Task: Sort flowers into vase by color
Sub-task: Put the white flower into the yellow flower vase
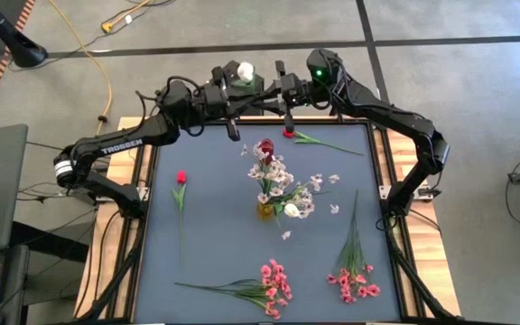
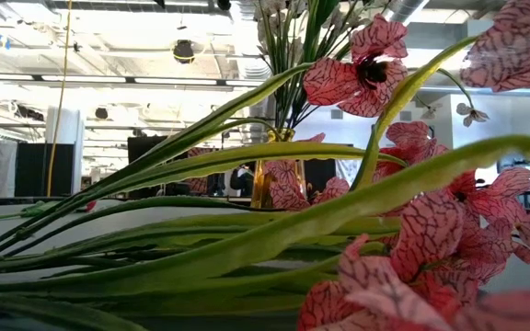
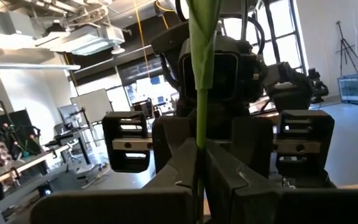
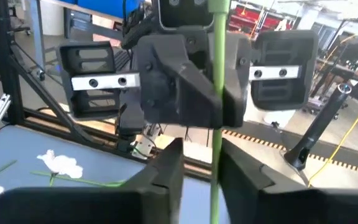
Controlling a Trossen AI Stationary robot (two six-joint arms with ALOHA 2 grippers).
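A white-budded flower [image 1: 245, 70] is held above the table's far edge, where my two grippers meet. Its green stem [image 3: 200, 74] stands upright. My left gripper [image 3: 199, 155] is shut on this stem. My right gripper [image 4: 201, 163] faces it, open, with one finger on either side of the same stem [image 4: 217, 93]; whether a finger touches it, I cannot tell. An amber vase [image 1: 266, 209] with pale blossoms and a red bud stands on the mat's middle. A red rosebud [image 1: 181, 178], another red bud [image 1: 289, 134] and two bright pink sprays [image 1: 273, 284] [image 1: 355, 278] lie flat on the mat. My left gripper pinches the flower's green stem [image 3: 199, 138] between its two fingers. The fingers come about level from the table's left and lie across the upright stem. The flower is lifted clear of the table, with its white bud [image 1: 245, 70] at the top.
Loose pale blossoms [image 1: 334, 208] lie right of the vase. The low view is filled by the near pink spray's leaves [image 2: 247, 239] and blooms, with the vase [image 2: 265, 184] behind. The dark mat [image 1: 215, 244] has bare room left of the vase.
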